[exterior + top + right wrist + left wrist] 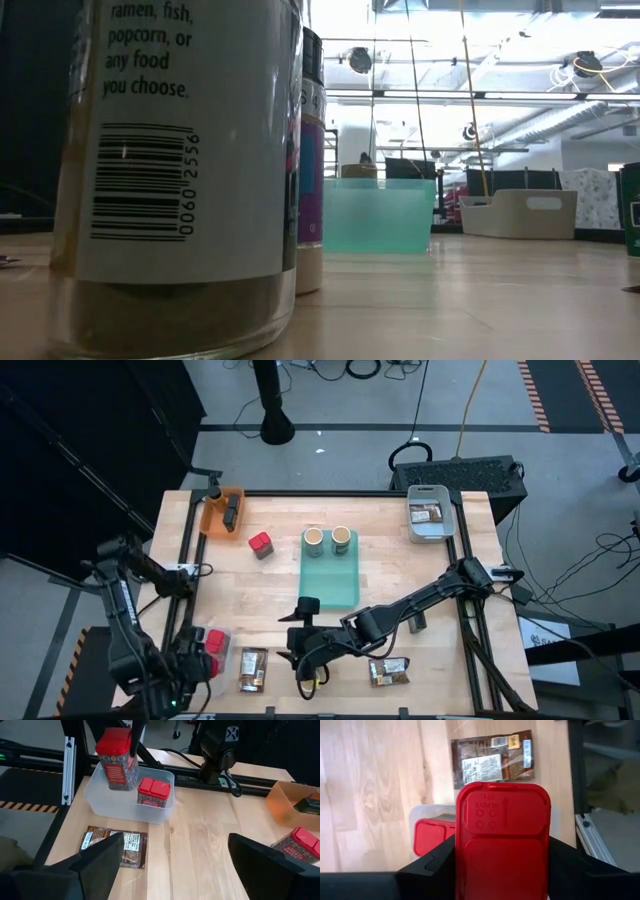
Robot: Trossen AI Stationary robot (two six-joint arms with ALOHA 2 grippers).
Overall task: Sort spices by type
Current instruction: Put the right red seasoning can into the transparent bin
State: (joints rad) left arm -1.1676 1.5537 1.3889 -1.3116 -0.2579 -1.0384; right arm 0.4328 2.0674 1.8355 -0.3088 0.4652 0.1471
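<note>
My left gripper (205,655) is shut on a red square spice box (117,762) over a clear tray (100,795) at the table's near left corner. A second red box (154,790) stands in that tray. My right gripper (175,865) is open and empty, level above the table's near middle (300,645). Brown packets lie near the front edge (252,670) (388,672). Another red box (261,545) stands on the table. Two tan jars (314,538) (341,538) stand in the teal tray (330,585). My left gripper pinches the red box between its two fingers, one on each side just below the red lid (502,845). The fingers (135,740) come from above, pointing down. The box hangs upright over the clear tray, beside the other red box.
An orange bin (215,520) with a dark jar stands at the far left. A pale tray (448,525) with brown packets stands at the far right. In the low view a tall labelled jar (170,170) and a second jar (310,150) stand close to the camera.
</note>
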